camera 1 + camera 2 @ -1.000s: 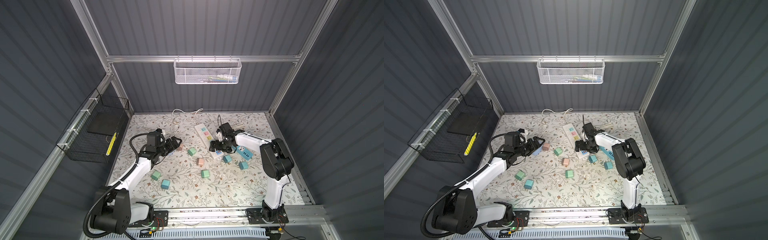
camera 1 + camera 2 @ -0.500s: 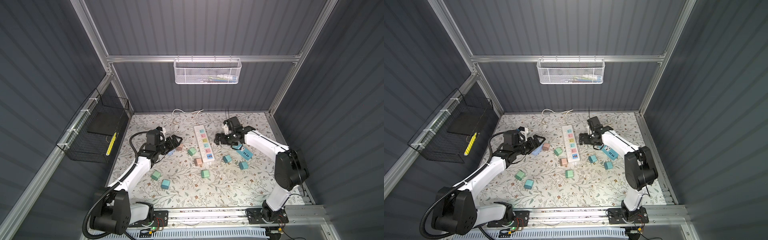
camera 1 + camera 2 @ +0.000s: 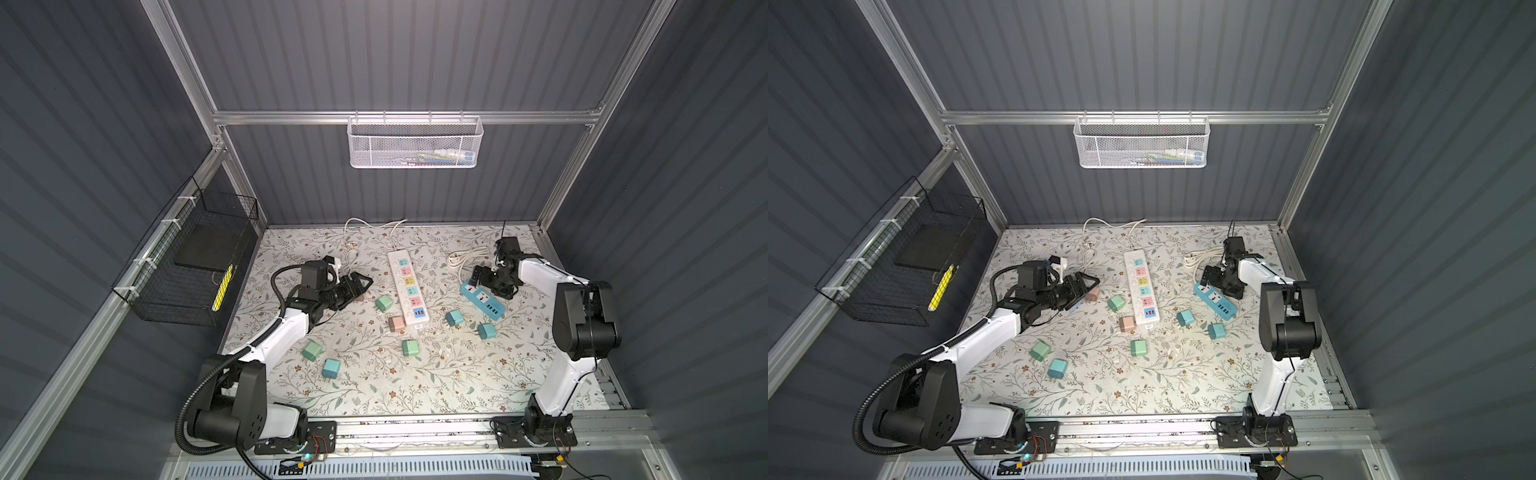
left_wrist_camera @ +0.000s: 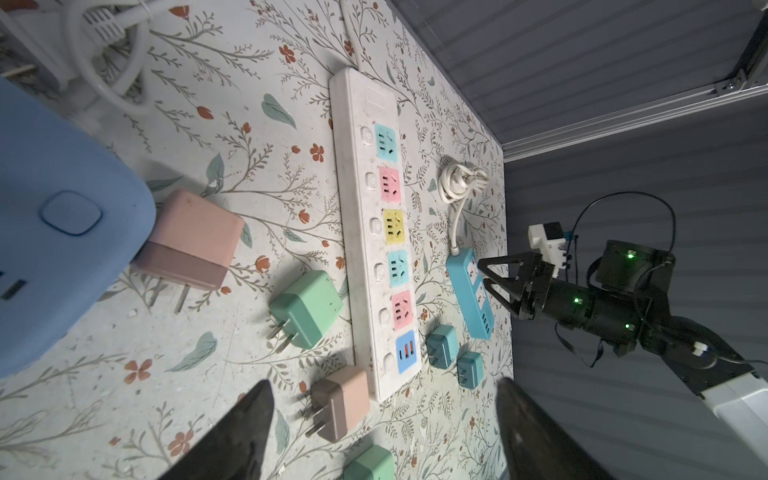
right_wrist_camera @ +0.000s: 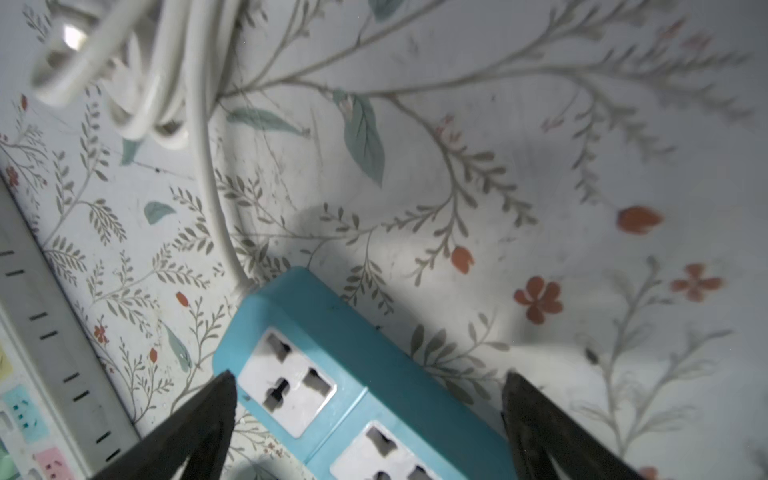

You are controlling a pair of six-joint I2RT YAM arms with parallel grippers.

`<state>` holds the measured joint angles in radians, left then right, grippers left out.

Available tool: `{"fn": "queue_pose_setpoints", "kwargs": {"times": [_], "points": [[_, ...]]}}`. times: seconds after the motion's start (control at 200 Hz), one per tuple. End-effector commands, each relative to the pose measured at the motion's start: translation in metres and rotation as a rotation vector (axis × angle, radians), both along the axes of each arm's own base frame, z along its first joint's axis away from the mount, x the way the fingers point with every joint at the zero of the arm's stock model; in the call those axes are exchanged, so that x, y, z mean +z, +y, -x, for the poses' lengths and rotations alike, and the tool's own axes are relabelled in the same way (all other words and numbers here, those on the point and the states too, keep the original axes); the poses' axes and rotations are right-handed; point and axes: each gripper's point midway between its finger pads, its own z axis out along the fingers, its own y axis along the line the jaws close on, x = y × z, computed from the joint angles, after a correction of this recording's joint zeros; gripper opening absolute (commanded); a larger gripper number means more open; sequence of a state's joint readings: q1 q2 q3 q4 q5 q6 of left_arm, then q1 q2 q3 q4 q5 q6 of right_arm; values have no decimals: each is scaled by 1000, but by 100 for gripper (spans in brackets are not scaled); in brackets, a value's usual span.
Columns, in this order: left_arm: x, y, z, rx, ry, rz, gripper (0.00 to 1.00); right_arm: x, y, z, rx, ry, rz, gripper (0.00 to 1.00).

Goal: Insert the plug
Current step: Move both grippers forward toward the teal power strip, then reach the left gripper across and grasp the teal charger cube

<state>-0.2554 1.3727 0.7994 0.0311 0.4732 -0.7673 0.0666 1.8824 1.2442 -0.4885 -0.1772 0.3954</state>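
Several small plugs lie loose on the flowered mat: green [image 3: 384, 303], tan-pink [image 3: 397, 324], teal [image 3: 455, 318] and others. A pink plug [image 4: 191, 241] lies prongs out beside my left gripper [image 3: 365, 282], which is open and empty, low over the mat left of the white power strip [image 3: 407, 291] with its coloured sockets. That strip [image 4: 374, 232] lies straight along the middle. My right gripper [image 3: 476, 278] is open just above the cord end of the blue power strip [image 3: 484, 300]; in the right wrist view its fingers straddle that strip [image 5: 353, 374] without clamping it.
A pale blue block with a button [image 4: 62, 228] sits under the left wrist. A coiled white cord [image 3: 465, 257] lies behind the blue strip, another cable [image 3: 357, 232] at the back. A black wire basket [image 3: 195, 257] hangs left, a white mesh basket [image 3: 415, 143] on the back wall.
My right gripper let go of the white strip, which now lies straight, and swung right and back to the blue strip. The left arm has barely moved.
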Motion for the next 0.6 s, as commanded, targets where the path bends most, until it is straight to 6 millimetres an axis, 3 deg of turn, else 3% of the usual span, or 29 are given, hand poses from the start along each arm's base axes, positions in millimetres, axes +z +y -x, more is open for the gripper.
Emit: {"fn": "queue_pose_setpoints", "kwargs": {"times": [0.0, 0.14, 0.34, 0.46, 0.595], "points": [[13, -6, 2, -31, -26, 10, 84, -4, 15, 21, -23, 23, -72, 99], [14, -5, 4, -31, -29, 4, 84, 2, 34, 49, -31, 10, -130, 99], [14, -16, 9, -57, -32, 1, 83, 19, 71, 68, -14, -42, -212, 99], [13, -32, 17, -103, -40, -30, 82, 31, 43, 73, -73, -94, -50, 99], [8, -56, 33, -176, -70, -152, 81, 36, 22, 95, -109, -91, 38, 99]]}}
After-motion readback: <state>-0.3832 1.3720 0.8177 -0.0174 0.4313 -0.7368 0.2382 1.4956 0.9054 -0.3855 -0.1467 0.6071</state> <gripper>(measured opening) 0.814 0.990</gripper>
